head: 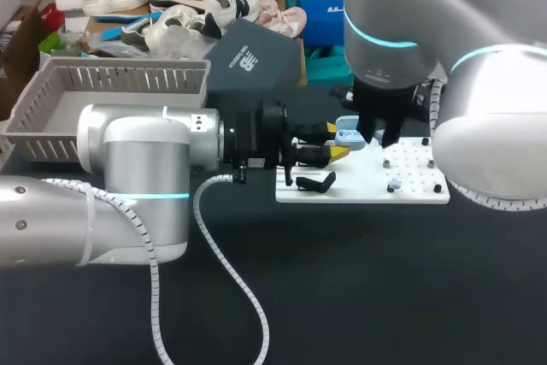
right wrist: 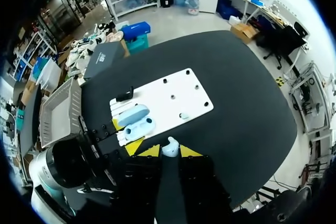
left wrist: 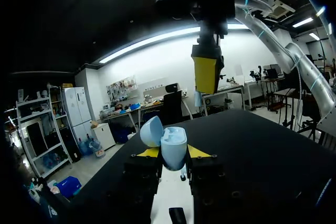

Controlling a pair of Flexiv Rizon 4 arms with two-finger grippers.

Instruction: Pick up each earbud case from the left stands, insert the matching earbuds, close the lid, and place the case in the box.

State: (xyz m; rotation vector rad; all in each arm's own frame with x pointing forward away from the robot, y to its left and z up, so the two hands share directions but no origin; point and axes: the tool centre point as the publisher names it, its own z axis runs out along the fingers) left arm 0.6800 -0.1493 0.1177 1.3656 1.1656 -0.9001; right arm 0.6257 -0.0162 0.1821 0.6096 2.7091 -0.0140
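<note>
**Earbud case** [left wrist: 173,148]: pale blue, lid [left wrist: 151,131] hinged open.
- Location: held over the left end of the white board [head: 359,187], which lies right of the worktop's middle.
- Holder: left gripper [left wrist: 170,153]. Its jaws are clamped on the case body from both sides, with the cavity facing up.

**Earbud** [right wrist: 170,147]: pale blue, small.
- Holder: right gripper [right wrist: 169,151], pinched between the yellow tips.
- Relation to case: above and to the right of the open cavity, near it but apart; nothing is seated yet.

**Second earbud** [right wrist: 184,115]: lies on the board toward its right end, touched by neither arm.

**Black stand** [head: 316,181]: at the board's near-left corner, just under the left gripper.

**Box** [head: 111,100]: grey and slatted, at the worktop's far-left corner, well apart from the board.

**Step in hand (judged):** seating the first earbud in the case.

**Handling notes (judged):**
- Lower the right gripper straight down, with the earbud's stem lined up over its matching well.
- Keep the left hold firm and level so the case does not tip under the push.
- Approach on the side away from the raised lid, so a yellow tip does not knock it shut.
- Let go only once the earbud sits flush; a smooth, light piece like this may twist or cling to a finger.
</note>
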